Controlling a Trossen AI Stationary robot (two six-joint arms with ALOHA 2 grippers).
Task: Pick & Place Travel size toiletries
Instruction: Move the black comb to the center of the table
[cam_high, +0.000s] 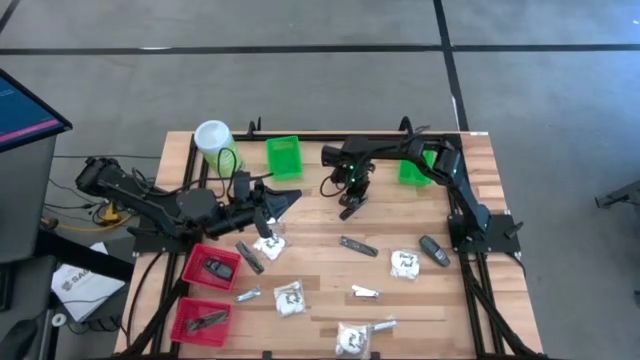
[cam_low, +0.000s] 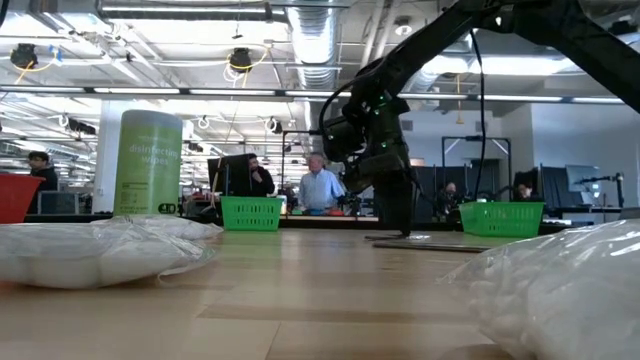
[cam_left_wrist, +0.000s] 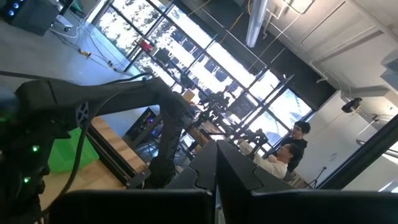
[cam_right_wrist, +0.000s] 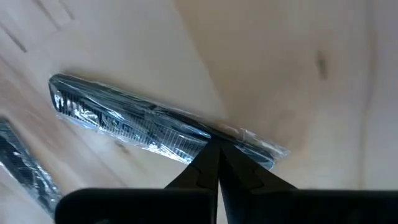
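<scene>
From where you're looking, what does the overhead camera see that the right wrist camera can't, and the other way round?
Only the high view shows the whole table: both arms, the red baskets, green baskets, the canister and scattered white packets. Only the right wrist view shows, close up, the shut right gripper tips meeting a dark comb in clear wrap. Both show the wooden tabletop and the right gripper.

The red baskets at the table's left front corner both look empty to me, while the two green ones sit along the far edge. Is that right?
Not quite. The red baskets are not empty: in the high view each holds a dark item, one in the farther basket, another in the nearer. The rest holds: the green baskets sit along the far edge.
</scene>
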